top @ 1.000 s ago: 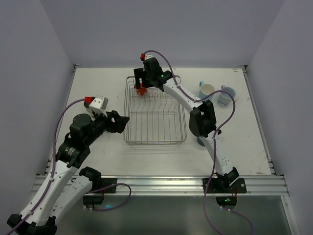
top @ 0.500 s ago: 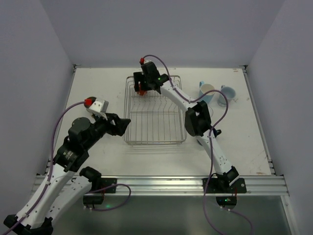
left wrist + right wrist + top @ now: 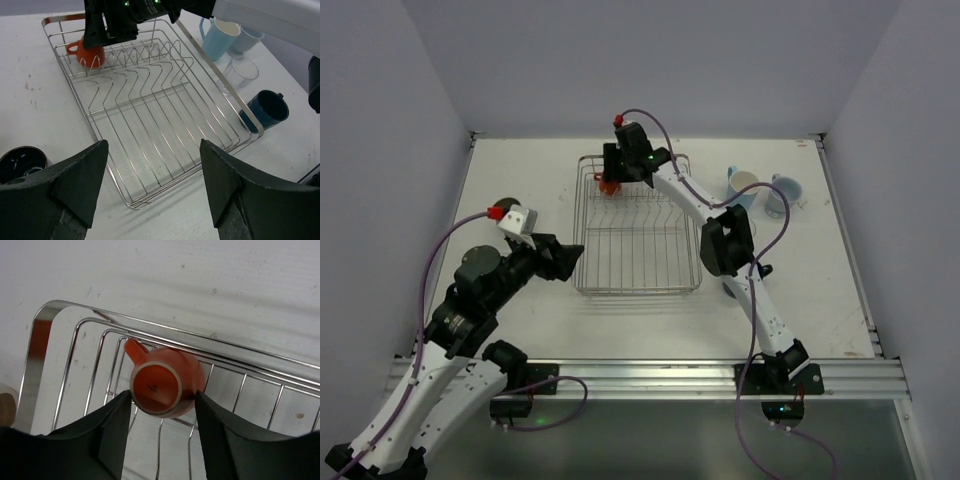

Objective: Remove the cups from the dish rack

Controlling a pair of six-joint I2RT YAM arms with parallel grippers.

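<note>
Top external view gives the count: one rack (image 3: 638, 250) of silver wire on a white table (image 3: 520, 180), with one orange mug (image 3: 609, 185) inside it at the far left corner. A light blue mug (image 3: 743, 185) and a second light blue mug (image 3: 783, 194) stand just beside each other, right of the rack's far end.

The left wrist view adds one clear glass (image 3: 241, 75) close to the rack's right rim. One dark blue mug (image 3: 265, 109) sits nearer along that same rim. The right arm hides both of them from above. One dark cup (image 3: 22, 161) sits left of the rack's near end, cut off by the picture's edge, its inside too blurred to read.

The rack is rectangular, with shiny flat corner bands and rows of zigzag tines. The orange mug is glossy and round, mouth down, handle pointing to the rack's far corner.

The right gripper (image 3: 162, 395) reaches down over the orange mug, its jaws partly closed and pressed against both sides. The mug rests in the rack. The left gripper (image 3: 155, 185) hangs beside the rack's left side with its jaws wide apart and nothing between them.

A pale curved edge (image 3: 4, 407) beyond the rack's far left corner is too cropped to name.
</note>
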